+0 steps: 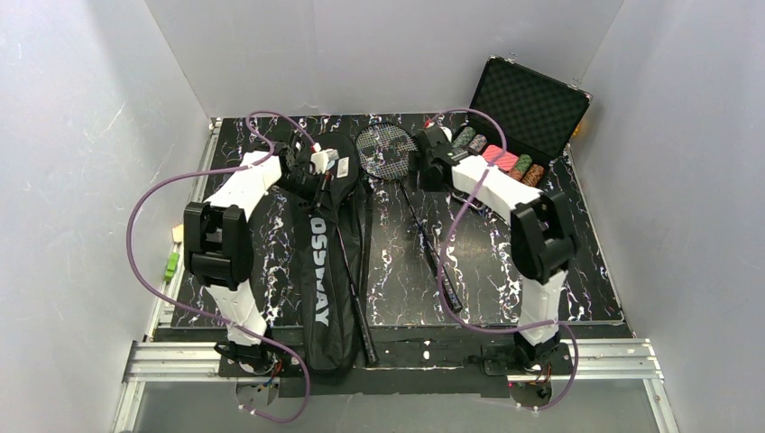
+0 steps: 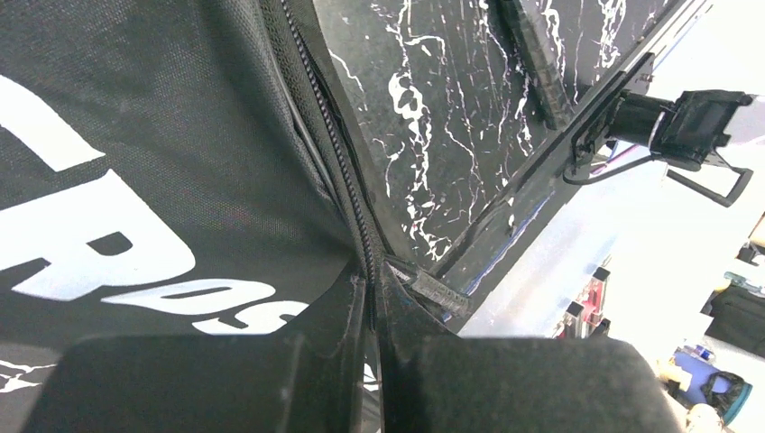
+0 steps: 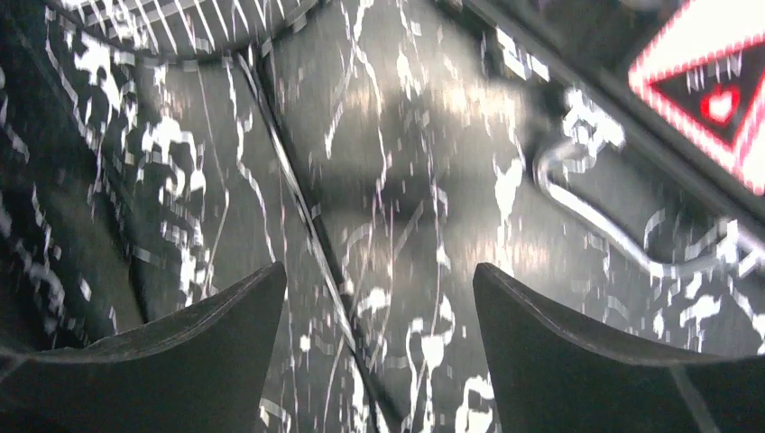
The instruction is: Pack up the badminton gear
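The long black racket bag [image 1: 320,271] lies lengthwise on the dark marbled table, with its white lettering in the left wrist view [image 2: 108,262]. My left gripper [image 1: 317,176] [image 2: 374,302] is at the bag's far end, shut on the bag's zipper edge [image 2: 347,180]. One racket [image 1: 361,307] pokes out of the bag, handle toward me. The second racket [image 1: 386,149] lies to the right of the bag. My right gripper [image 1: 422,176] [image 3: 379,280] is open just above its thin shaft [image 3: 311,225], one finger on each side. Shuttlecocks and tube are out of view.
An open black hard case [image 1: 528,113] with coloured poker chips stands at the back right, its edge close in the right wrist view [image 3: 713,90]. Grey walls enclose the table on three sides. A purple cable loops from each arm.
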Motion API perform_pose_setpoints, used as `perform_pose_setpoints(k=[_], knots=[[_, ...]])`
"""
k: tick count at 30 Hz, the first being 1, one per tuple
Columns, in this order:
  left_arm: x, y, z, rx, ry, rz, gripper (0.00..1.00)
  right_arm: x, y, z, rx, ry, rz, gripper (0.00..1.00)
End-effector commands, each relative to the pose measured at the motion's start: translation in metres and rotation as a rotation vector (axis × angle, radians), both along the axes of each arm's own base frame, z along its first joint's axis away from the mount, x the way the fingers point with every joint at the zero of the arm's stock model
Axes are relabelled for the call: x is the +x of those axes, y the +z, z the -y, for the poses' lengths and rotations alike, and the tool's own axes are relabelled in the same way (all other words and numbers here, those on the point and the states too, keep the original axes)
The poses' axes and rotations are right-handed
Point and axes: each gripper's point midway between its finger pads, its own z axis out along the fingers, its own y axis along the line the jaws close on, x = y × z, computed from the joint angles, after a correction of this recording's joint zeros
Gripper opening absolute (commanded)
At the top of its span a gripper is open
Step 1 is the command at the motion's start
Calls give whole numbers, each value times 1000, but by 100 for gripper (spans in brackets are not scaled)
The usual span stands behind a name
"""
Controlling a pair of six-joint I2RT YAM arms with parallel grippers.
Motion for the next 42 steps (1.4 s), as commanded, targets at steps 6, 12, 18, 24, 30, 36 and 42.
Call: perform_pose_setpoints(k=[6,12,18,24,30,36,42], knots=[[-7,47,5,-76,-35,126,0,-7,-42,-14,-44,180,-91,86],[-7,43,3,-68,-40,131,0,-18,-58,-19,-23,194,-124,81],[-7,43,3,-69,-32,155,0,-29,-73,-25,-78,207,-129,62],[-8,47,4,-70,-27,120,0,-40,-88,-26,-90,193,-161,30],[-6,48,4,-66,-16,126,0,-39,-60,-24,-103,211,-77,1],[-5,37,1,-41,-8,102,0,-41,17,-21,-186,244,126,1],[-1,31,0,-26,3,107,0,-72,66,4,-243,190,174,1]])
